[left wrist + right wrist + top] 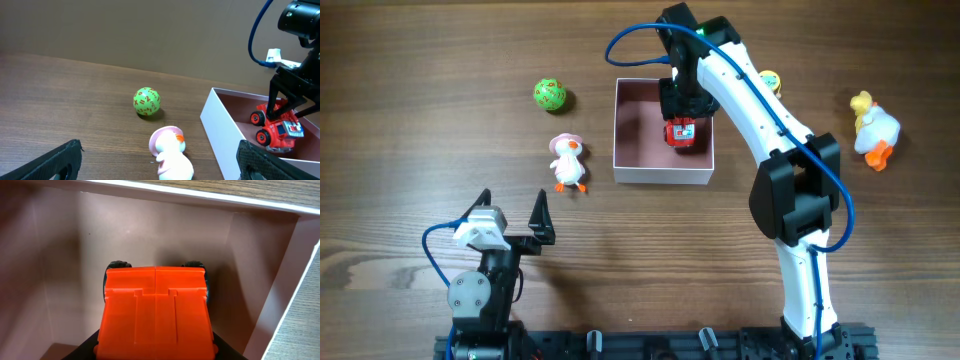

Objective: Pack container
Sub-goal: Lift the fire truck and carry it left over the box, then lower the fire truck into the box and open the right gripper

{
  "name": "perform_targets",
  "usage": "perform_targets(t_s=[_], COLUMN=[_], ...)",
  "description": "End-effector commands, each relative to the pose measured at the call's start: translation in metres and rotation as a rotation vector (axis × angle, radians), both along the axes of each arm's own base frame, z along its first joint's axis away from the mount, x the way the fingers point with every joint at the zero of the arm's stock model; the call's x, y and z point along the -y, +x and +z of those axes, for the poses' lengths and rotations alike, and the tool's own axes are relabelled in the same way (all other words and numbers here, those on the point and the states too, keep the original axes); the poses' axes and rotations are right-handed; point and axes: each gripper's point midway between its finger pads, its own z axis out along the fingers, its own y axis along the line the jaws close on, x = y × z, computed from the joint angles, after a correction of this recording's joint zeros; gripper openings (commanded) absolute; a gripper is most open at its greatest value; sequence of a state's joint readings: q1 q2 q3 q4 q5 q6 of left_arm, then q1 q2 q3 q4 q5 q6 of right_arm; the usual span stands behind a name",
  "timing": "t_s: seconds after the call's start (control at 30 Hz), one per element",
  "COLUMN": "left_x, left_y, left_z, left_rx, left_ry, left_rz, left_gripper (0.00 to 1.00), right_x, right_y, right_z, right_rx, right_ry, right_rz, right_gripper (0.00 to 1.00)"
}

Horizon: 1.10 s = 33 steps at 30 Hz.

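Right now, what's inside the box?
One red toy truck, gripped by the right hand. The rest of the box shows bare pink floor; the patch under truck and hand is hidden.

Left half of the container (660, 176) bare; red toy truck (681, 134) and right arm (750, 95) over the right.

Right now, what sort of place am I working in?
Probably a robot test bench: plain wooden table, loose toys like the green ball, and a red toy truck in the container.

Soft, even light on the brown wooden table (420, 80); shadows short, faint; the shallow white, pink-lined square container (660, 175) is dimmer inside
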<state>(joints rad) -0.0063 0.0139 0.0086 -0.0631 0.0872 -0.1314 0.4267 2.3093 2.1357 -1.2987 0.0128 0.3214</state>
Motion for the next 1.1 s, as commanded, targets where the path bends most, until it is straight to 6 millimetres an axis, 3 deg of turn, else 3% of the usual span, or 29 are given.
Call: perform_targets(t_s=[0.0,0.3,1.07], left_x=[-0.002,-0.002,-0.002], left_y=[0.0,0.0,0.0], left_z=[-0.002,-0.002,-0.002], left_rx=[-0.002,-0.002,-0.002], left_ry=[0.02,0.02,0.02], left_rz=[0.008,0.008,0.008], left_gripper=[1.0,1.0,1.0], right_x=[0.009,0.022,0.018], right_y=[0.006,0.013,0.02], right_z=[-0.003,-0.002,-0.005], right_rx=[0.01,0.018,0.041], right_ry=[-0.021,-0.017,-0.01], right_rz=[-0.038,-0.064,-0.04], right_gripper=[0.46,0.46,0.5])
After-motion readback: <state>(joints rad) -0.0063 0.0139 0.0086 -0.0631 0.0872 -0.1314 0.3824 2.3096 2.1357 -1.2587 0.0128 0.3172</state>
